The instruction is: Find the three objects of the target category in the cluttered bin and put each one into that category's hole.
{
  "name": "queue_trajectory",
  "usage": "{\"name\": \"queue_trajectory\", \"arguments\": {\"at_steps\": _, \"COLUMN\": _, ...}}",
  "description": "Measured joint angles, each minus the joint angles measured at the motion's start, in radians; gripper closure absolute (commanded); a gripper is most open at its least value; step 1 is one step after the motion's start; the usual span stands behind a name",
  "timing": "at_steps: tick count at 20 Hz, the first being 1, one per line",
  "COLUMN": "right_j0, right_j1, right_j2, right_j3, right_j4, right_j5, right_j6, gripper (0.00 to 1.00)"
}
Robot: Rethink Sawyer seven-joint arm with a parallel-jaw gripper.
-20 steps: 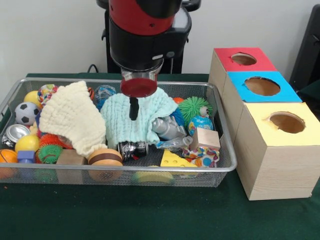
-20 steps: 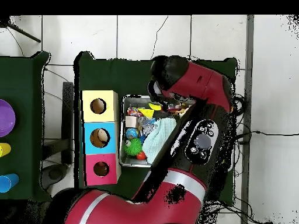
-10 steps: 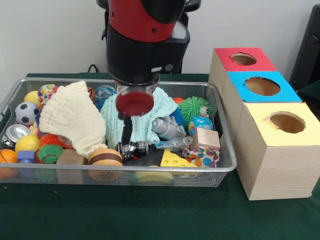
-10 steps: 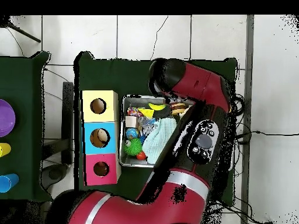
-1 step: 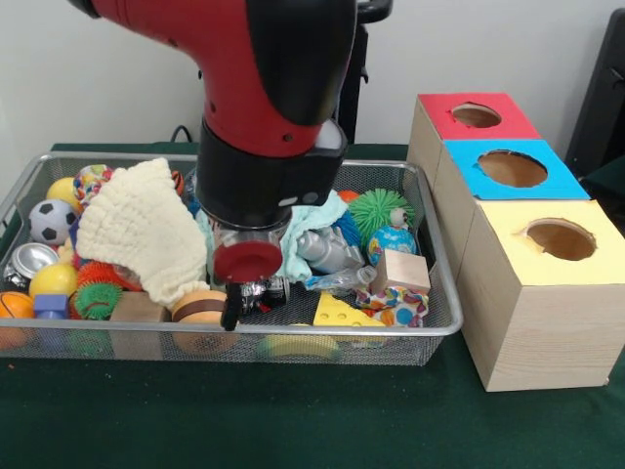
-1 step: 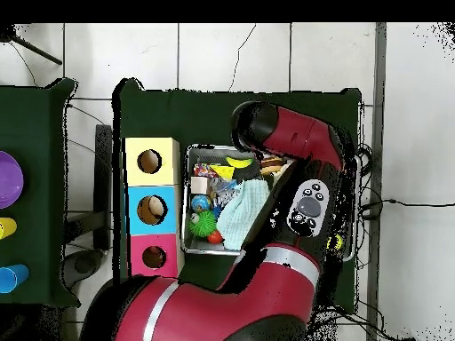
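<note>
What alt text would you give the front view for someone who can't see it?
A red and black robot arm reaches down into a wire mesh bin crowded with balls, cloths and toys, its gripper near a toy burger. To the right stand three wooden boxes with red, blue and yellow holed tops.

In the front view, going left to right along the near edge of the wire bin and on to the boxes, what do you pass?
Orange ball → blue block → wooden block → toy burger → gripper → yellow cheese wedge → yellow-topped box.
</note>
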State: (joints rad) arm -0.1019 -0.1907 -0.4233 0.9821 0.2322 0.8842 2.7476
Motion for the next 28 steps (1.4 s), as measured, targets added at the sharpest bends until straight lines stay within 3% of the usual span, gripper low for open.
{"name": "queue_trajectory", "arguments": {"at_steps": 8, "right_j0": -0.001, "right_j1": -0.007, "right_j2": 0.039, "right_j3": 0.094, "right_j4": -0.035, "right_j5": -0.009, "right_j6": 0.000, "gripper": 0.00}}
{"name": "queue_trajectory", "arguments": {"at_steps": 15, "right_j0": -0.002, "right_j1": -0.028, "right_j2": 0.051, "right_j3": 0.186, "right_j4": -0.066, "right_j5": -0.081, "right_j6": 0.000, "gripper": 0.00}}
{"name": "queue_trajectory", "arguments": {"at_steps": 28, "right_j0": -0.010, "right_j1": -0.011, "right_j2": 0.067, "right_j3": 0.195, "right_j4": -0.103, "right_j5": -0.187, "right_j6": 0.000, "gripper": 0.00}}
